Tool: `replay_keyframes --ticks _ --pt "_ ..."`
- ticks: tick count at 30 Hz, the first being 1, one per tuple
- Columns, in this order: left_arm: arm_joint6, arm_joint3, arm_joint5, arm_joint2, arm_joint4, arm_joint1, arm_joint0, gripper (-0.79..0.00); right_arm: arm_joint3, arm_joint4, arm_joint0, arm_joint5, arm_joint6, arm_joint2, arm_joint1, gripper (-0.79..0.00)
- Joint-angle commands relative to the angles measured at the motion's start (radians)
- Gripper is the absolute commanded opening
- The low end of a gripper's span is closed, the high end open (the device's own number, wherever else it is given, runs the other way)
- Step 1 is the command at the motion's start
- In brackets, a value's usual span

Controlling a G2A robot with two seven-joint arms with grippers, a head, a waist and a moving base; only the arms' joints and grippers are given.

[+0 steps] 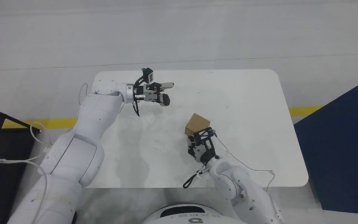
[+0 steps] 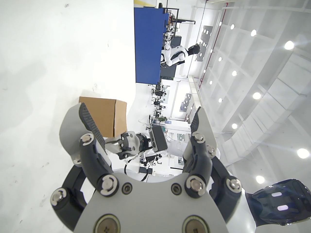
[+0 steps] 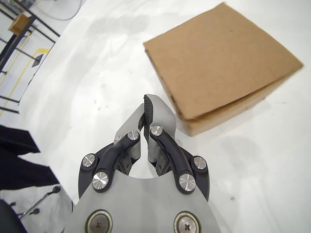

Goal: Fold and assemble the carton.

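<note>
A small brown carton (image 1: 197,123) stands closed on the white table (image 1: 251,106), near its middle; in the right wrist view the carton (image 3: 218,61) shows a folded lid with a slight gap along one edge. My right gripper (image 3: 146,103) is shut and empty, just beside the carton's near corner, also seen from above as the right gripper (image 1: 194,138). My left gripper (image 1: 168,92) hovers open and empty over the far left part of the table, well away from the carton (image 2: 104,118). Between its spread fingers (image 2: 87,120) the left wrist view looks across at the carton and the right arm.
Bare tabletop lies all around the carton. A blue partition (image 1: 330,151) stands off the table's right side, and a yellow floor line (image 1: 305,110) runs behind it. Black cables (image 1: 235,159) trail from the right arm near the front edge.
</note>
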Motion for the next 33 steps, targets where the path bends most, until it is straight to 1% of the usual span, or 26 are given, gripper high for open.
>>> replay_keyframes --ticks 1,7,12,15,18,21,22,24,27,29,30,33 --pt "0.000 0.000 0.000 0.000 0.000 0.000 0.000 0.000 -0.014 -0.001 -0.006 0.014 -0.002 0.005 0.001 -0.785" --pt "0.000 0.000 0.000 0.000 0.000 0.000 0.000 0.000 -0.027 -0.016 -0.011 -0.035 0.055 -0.006 0.006 -0.785" --pt "0.000 0.000 0.000 0.000 0.000 0.000 0.000 0.000 -0.007 0.019 0.012 0.020 0.038 0.020 0.002 -0.785" --pt "0.000 0.000 0.000 0.000 0.000 0.000 0.000 0.000 0.005 0.041 0.020 0.036 0.030 0.036 0.001 -0.785" --pt "0.000 0.000 0.000 0.000 0.000 0.000 0.000 0.000 -0.033 0.053 0.008 -0.022 0.045 0.032 0.004 -0.785" --pt "0.000 0.000 0.000 0.000 0.000 0.000 0.000 0.000 -0.081 0.082 -0.016 -0.084 0.045 0.057 0.011 -0.785" --pt "0.000 0.000 0.000 0.000 0.000 0.000 0.000 0.000 -0.095 0.097 -0.022 -0.099 0.035 0.070 0.013 -0.785" --pt "0.000 0.000 0.000 0.000 0.000 0.000 0.000 0.000 -0.112 0.132 -0.032 -0.101 -0.025 0.103 0.014 -0.785" --pt "0.000 0.000 0.000 0.000 0.000 0.000 0.000 0.000 -0.120 0.200 -0.043 -0.063 -0.188 0.136 0.008 -0.785" --pt "0.000 0.000 0.000 0.000 0.000 0.000 0.000 0.000 -0.107 0.170 -0.048 -0.013 -0.254 0.138 0.004 -0.785" --pt "0.000 0.000 0.000 0.000 0.000 0.000 0.000 0.000 -0.101 0.163 -0.045 -0.001 -0.261 0.130 0.003 -0.785" --pt "0.000 0.000 0.000 0.000 0.000 0.000 0.000 0.000 -0.070 0.163 -0.018 0.013 -0.227 0.123 0.000 -0.785"
